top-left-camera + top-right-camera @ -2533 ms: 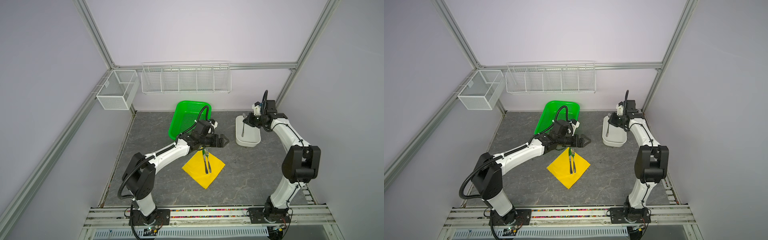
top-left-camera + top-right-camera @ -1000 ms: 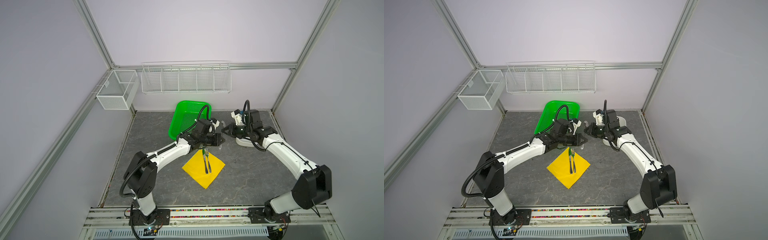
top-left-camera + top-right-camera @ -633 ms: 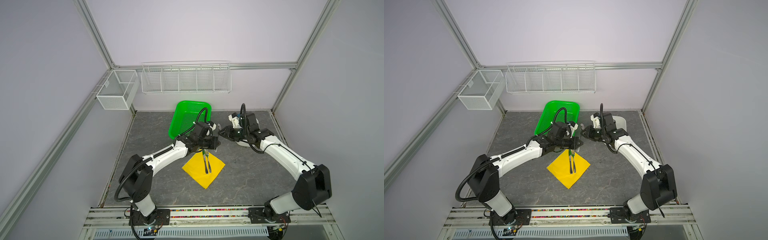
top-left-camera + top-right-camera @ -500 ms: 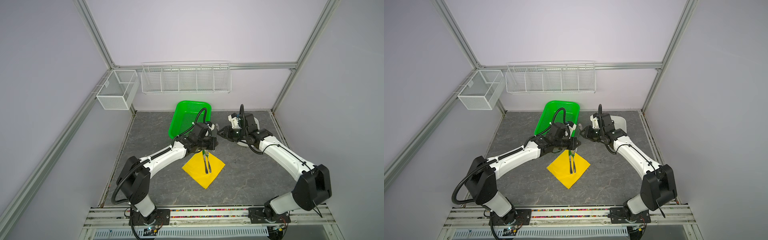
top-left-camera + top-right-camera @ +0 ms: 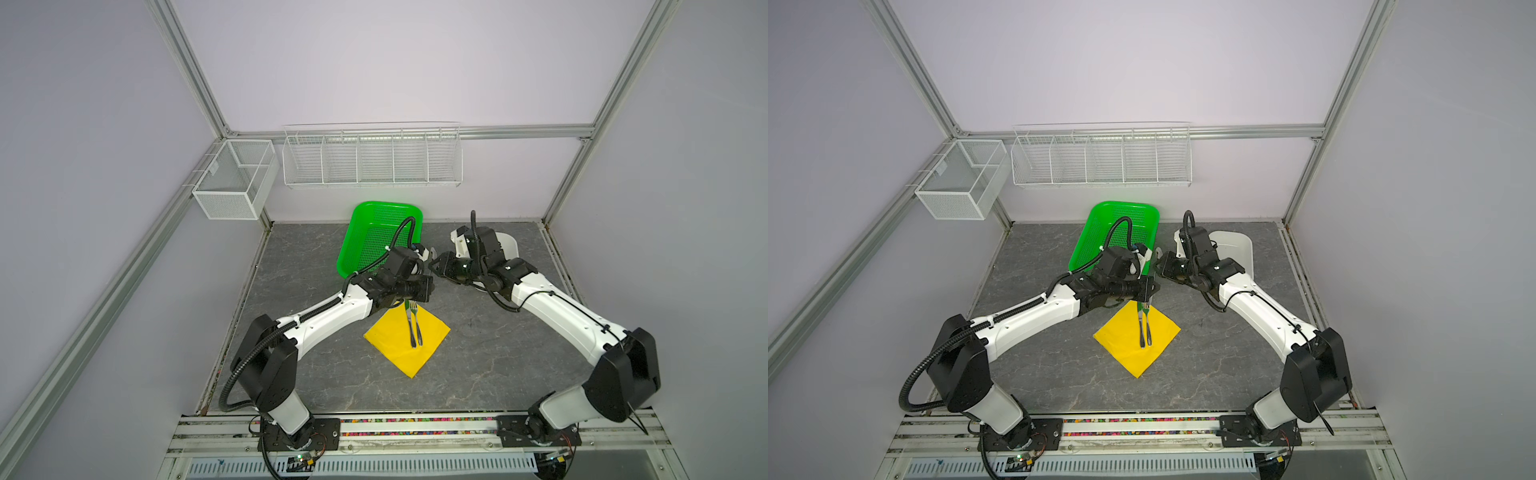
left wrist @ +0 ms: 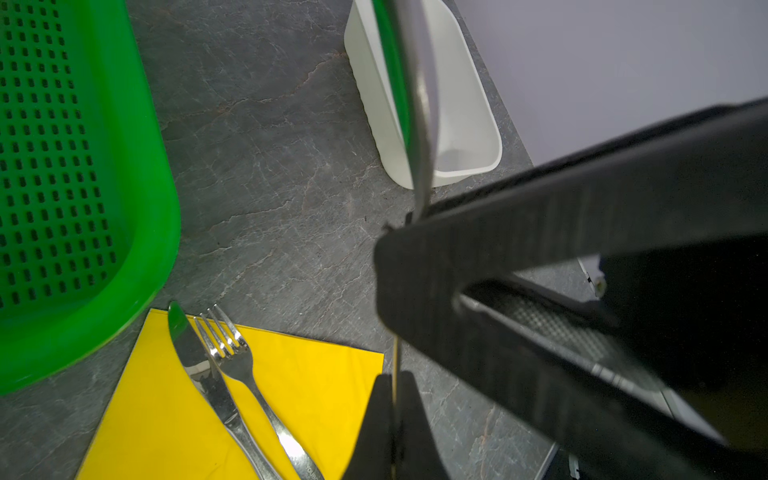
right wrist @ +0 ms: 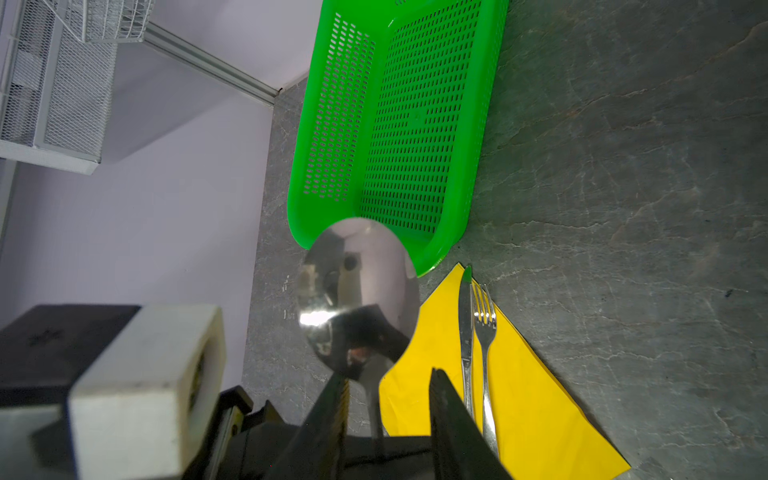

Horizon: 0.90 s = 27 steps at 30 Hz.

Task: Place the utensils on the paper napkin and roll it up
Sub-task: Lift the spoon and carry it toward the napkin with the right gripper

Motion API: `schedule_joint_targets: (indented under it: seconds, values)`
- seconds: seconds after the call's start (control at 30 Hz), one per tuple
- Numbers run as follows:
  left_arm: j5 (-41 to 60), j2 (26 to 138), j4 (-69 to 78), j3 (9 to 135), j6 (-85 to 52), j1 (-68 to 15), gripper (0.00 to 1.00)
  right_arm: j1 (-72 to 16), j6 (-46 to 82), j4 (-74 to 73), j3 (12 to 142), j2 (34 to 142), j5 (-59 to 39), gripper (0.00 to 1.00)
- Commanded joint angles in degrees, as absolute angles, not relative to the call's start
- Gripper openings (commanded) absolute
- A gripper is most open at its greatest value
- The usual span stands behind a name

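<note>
Top views, spoon: the spoon stands nearly upright in the air over mid-worktop, between the left gripper and the right gripper. It is not yet on the paper napkin.
Top views, napkin: it lies flat mid-worktop. The knife and fork lie side by side on it, heads toward the far edge.
Top views, surroundings: the green basket sits just beyond the napkin's far corner. The white bin sits near the far right corner, well apart.
Left wrist, left gripper: clenched on the spoon's handle, which shows edge-on.
Left wrist, obstruction: the right gripper's fingers cross close in front and straddle the handle higher up.
Right wrist, right gripper: released, jaws apart either side of the handle and apparently gripping nothing. The bowl is just ahead.
Step, judged: a handover. The right arm should back straight off before the left arm swings. The spoon should then be laid low, parallel beside the fork, clear of the basket's rim.
</note>
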<state>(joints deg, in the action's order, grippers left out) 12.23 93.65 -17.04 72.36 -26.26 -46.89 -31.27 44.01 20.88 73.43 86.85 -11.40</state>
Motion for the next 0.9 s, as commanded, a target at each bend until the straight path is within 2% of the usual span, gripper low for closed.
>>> schedule_joint_targets:
  seconds: [0.0, 0.13, 0.27, 0.37, 0.4, 0.43, 0.53, 0.73, 0.87]
  values:
    - [11.89, 92.24, -16.87, 71.63, -25.05, -47.29, 0.0, -32.55, 46.24, 20.62, 75.47, 88.64, -9.4, 0.32]
    - [11.86, 91.95, -16.81, 71.66, -24.96, -47.28, 0.0, -33.43, 46.49, 21.2, 75.85, 88.85, -6.01, 0.26]
    - [11.29, 91.28, -16.37, 71.07, -25.3, -47.29, 0.0, -33.63, 45.95, 21.28, 75.44, 87.92, -4.41, 0.13]
    - [11.42, 90.81, -15.76, 70.44, -25.65, -47.2, 0.09, -33.54, 44.68, 21.29, 75.28, 87.18, -4.32, 0.09]
    - [11.74, 90.66, -15.36, 70.19, -25.9, -47.13, 0.15, -33.41, 44.26, 20.76, 74.92, 86.82, -4.68, 0.08]
    - [12.32, 90.49, -14.85, 69.76, -26.31, -46.99, 0.26, -33.25, 44.12, 19.81, 74.35, 86.44, -5.41, 0.07]
    - [15.83, 89.85, -12.26, 67.82, -27.87, -45.94, 0.41, -31.89, 44.66, 15.83, 71.75, 85.57, -9.42, 0.07]
    - [24.17, 87.35, -4.32, 61.98, -31.48, -43.07, 0.52, -28.97, 45.36, 6.43, 68.15, 85.6, -21.21, 0.07]
    - [29.51, 85.92, 2.25, 58.77, -34.98, -40.52, 0.53, -27.64, 45.2, 2.45, 67.66, 86.38, -28.34, 0.07]
